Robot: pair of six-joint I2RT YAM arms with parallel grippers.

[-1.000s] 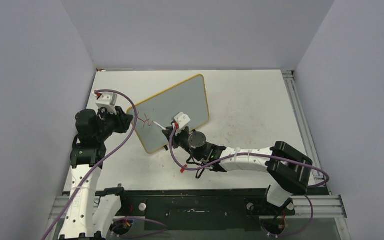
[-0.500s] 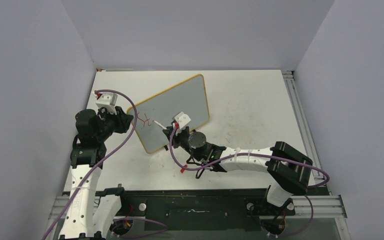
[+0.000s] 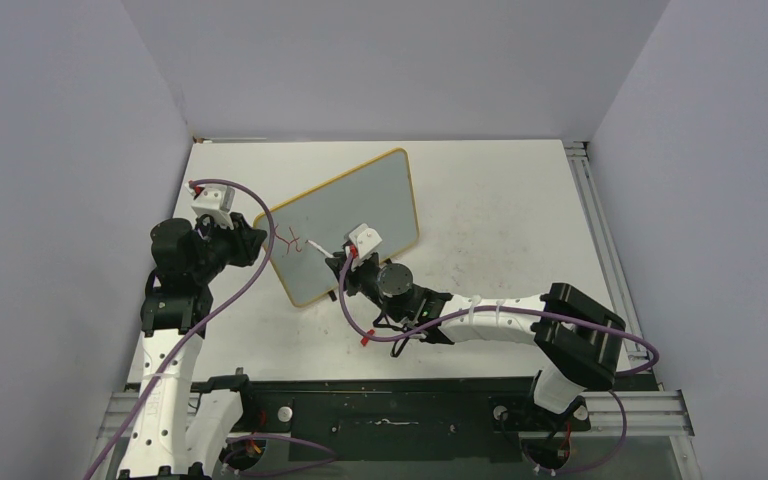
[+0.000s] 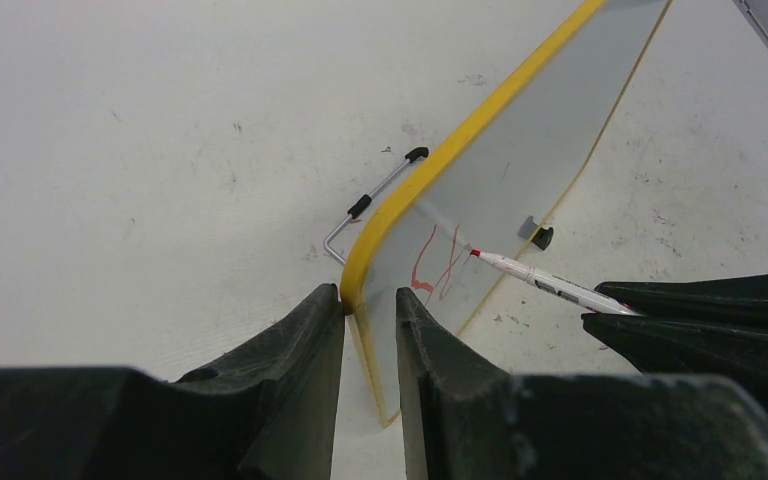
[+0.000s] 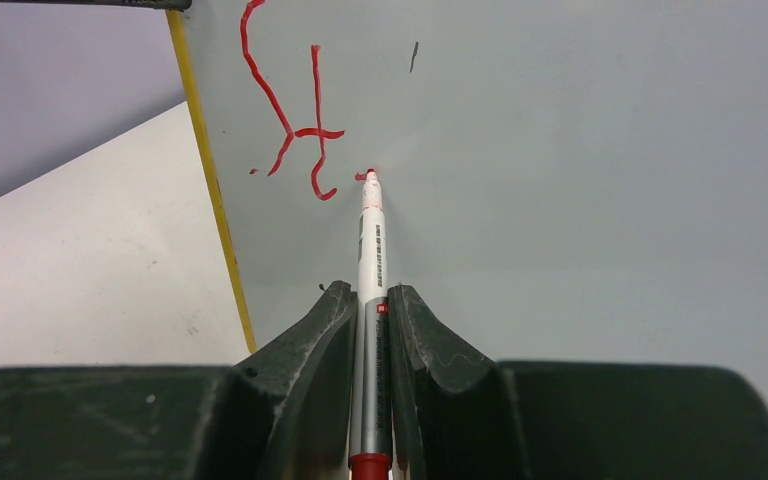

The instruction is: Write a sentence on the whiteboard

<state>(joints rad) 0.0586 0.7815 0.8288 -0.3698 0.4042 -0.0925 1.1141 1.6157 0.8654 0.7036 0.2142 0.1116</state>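
2 holds: left gripper (image 4: 368,298) pinches whiteboard (image 4: 520,160) frame; right gripper (image 5: 370,292) clamps marker (image 5: 370,230).

This is a robot laboratory, a small test cell. A white table (image 3: 500,190) fills the middle of the frame, and plain pale walls (image 3: 390,60) close it at the top, left and right. Metal rails (image 3: 593,210) run along its right edge and along the bottom. There the left arm (image 3: 175,300) and the right arm (image 3: 490,315) are bolted, with purple cables (image 3: 230,183).
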